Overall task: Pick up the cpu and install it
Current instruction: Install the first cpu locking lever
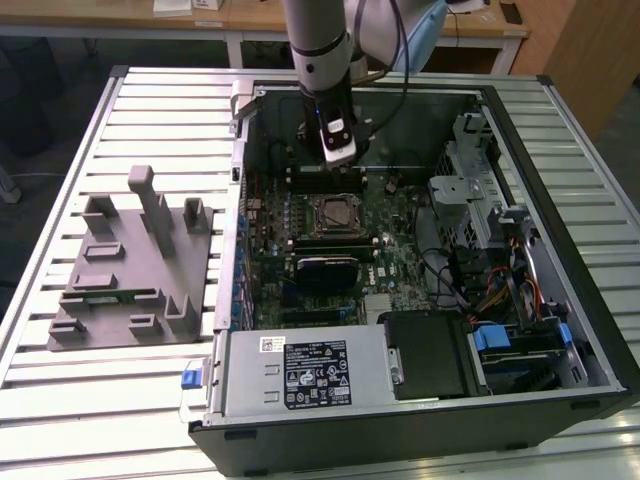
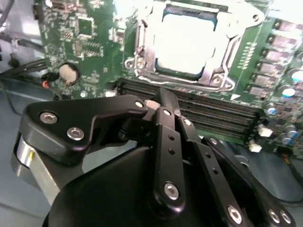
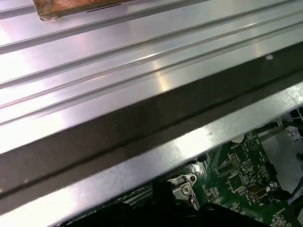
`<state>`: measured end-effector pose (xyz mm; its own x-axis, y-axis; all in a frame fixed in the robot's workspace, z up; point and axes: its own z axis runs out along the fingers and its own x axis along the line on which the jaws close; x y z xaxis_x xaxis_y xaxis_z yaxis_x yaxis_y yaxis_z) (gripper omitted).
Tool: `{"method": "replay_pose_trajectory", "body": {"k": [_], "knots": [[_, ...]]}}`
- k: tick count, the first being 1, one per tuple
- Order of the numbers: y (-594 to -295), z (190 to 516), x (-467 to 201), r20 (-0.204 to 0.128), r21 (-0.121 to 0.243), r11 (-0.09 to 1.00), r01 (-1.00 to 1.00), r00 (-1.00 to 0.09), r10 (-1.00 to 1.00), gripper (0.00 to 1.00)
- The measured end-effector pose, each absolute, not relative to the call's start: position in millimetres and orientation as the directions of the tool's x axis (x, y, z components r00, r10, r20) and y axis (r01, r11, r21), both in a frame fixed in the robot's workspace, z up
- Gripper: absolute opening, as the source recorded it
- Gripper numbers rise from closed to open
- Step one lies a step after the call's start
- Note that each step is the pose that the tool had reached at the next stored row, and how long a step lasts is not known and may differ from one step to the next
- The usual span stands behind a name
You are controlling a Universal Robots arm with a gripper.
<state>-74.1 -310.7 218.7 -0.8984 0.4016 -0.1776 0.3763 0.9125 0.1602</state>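
Observation:
The cpu (image 2: 188, 43), a pale silvery square, lies flat inside the black metal-framed socket (image 2: 142, 52) on the green motherboard (image 2: 85, 38). In the exterior view the cpu (image 1: 335, 212) sits in the middle of the board inside the open computer case. My gripper (image 1: 340, 165) hangs from the arm just behind the socket, over the memory slots (image 2: 222, 111). In the second wrist view the black fingers (image 2: 166, 106) are pressed together, shut, with nothing between them, a short way above the board and apart from the cpu.
A grey plastic holder block (image 1: 130, 265) with upright posts stands on the slatted metal table (image 1: 60, 400) at the exterior view's left. The case (image 1: 560, 150) holds a power supply (image 1: 300, 375) at the front and a drive cage (image 1: 470, 200) with cables on the right. Its dark rim (image 3: 142, 123) crosses the first wrist view.

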Motion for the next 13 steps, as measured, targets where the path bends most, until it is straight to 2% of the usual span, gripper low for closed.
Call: {"method": "replay_pose_trajectory", "body": {"k": [13], "knots": [[-336,219,-70,-0.087,0.122,0.912,0.391,-0.912,0.402,0.11]]}}
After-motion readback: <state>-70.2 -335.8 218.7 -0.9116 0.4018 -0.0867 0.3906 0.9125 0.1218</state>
